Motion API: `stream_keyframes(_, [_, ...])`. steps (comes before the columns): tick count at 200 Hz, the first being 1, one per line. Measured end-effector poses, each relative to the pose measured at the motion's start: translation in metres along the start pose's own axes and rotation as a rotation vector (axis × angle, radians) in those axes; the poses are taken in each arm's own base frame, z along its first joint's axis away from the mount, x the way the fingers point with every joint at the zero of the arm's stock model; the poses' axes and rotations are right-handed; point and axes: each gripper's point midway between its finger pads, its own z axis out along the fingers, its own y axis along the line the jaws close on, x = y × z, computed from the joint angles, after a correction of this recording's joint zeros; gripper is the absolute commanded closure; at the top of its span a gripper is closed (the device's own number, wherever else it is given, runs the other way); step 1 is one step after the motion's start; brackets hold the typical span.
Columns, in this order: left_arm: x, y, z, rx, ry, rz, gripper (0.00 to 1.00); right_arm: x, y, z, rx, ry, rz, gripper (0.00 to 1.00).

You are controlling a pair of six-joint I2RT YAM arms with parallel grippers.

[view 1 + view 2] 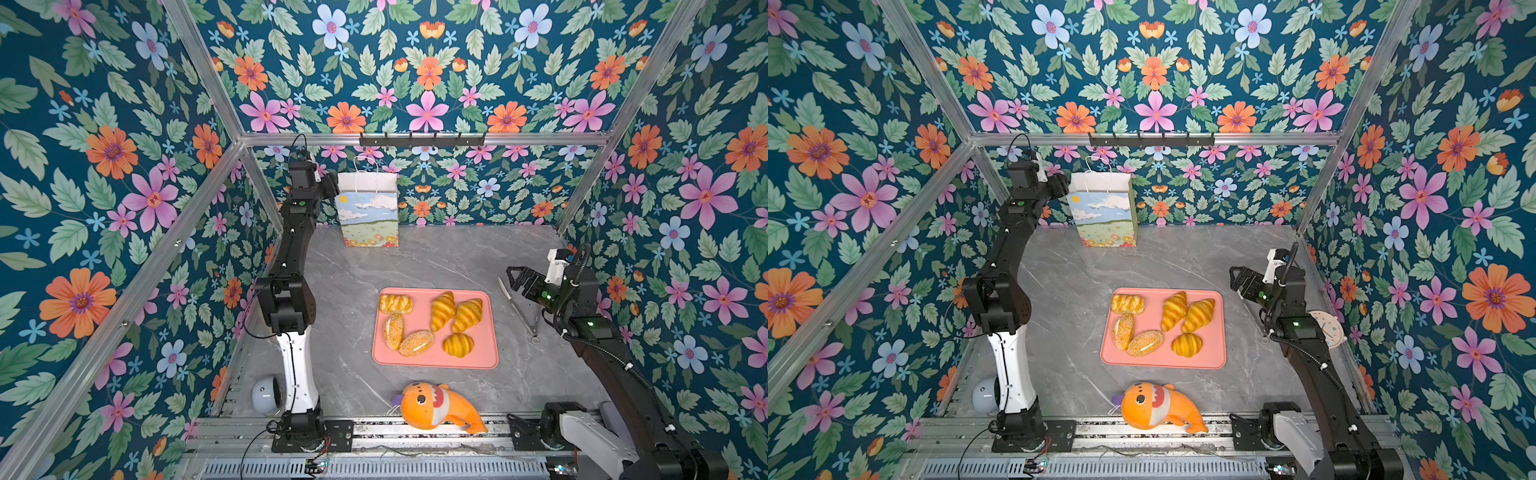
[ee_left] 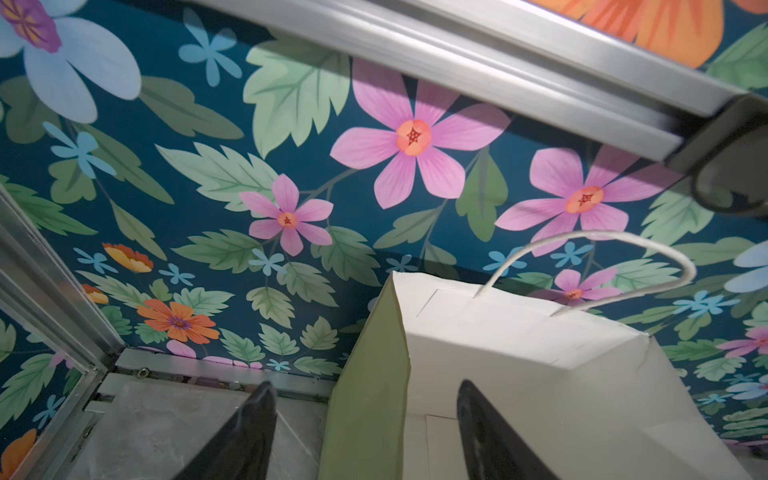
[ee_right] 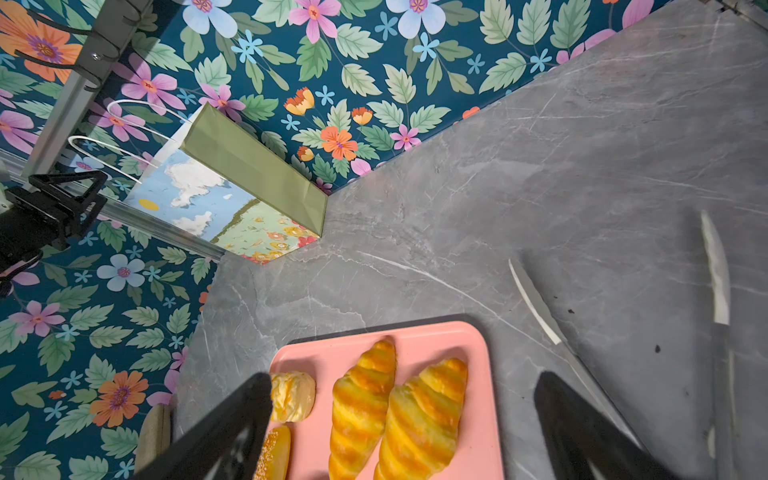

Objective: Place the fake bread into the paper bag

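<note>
The paper bag (image 1: pixel 368 212) stands upright on the grey marble-patterned table (image 1: pixel 415 262) at the back wall, left of the middle, its mouth open and its white cord handles (image 2: pixel 582 235) rising above the rim. The left gripper (image 1: pixel 332 185) is raised at the bag's upper left corner. In the left wrist view its jaws are apart and straddle the bag's green side panel (image 2: pixel 365 415), one finger (image 2: pixel 249 428) outside the bag and the other finger (image 2: pixel 486 428) inside against the white interior. They are not clamped on the paper. All of the fake bread (image 1: pixel 432 326) lies on a pink tray (image 1: pixel 432 363) well apart from the bag, nearer the front of the table. It is made up of a braided bun (image 1: pixel 395 303), two sesame rolls (image 1: pixel 405 337) and three striped croissants (image 1: pixel 455 316). The right gripper (image 1: pixel 515 276) hovers just beyond the tray's far right corner with its jaws wide apart and nothing between them, above a pair of white-tipped tongs (image 3: pixel 536 307) lying on the table beside the tray. An orange plush fish (image 1: pixel 436 407) lies at the table's front edge, in front of the tray.
</note>
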Motion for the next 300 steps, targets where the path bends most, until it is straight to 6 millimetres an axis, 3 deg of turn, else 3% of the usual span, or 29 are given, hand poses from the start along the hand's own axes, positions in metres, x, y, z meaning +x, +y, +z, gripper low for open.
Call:
stream_keyframes(57, [0.012,-0.004,0.010,0.042,0.043,0.011,0.52,0.006,-0.005,0.003,0.018,0.027,0.009,0.01])
stream_keyframes(110, [0.016,-0.012,0.017,0.094,0.053,0.012,0.59,0.008,-0.007,0.005,0.029,0.040,0.014,0.01])
stream_keyframes(164, [0.024,-0.013,0.022,0.114,0.071,-0.005,0.81,0.009,-0.009,0.007,0.034,0.047,0.020,0.01])
stream_keyframes(203, [0.024,-0.013,0.022,0.114,0.071,-0.004,0.79,0.012,-0.011,0.010,0.041,0.057,0.026,0.01])
stream_keyframes(300, [0.024,-0.017,0.021,0.139,0.077,-0.008,1.00,0.015,-0.014,0.014,0.049,0.072,0.031,0.01])
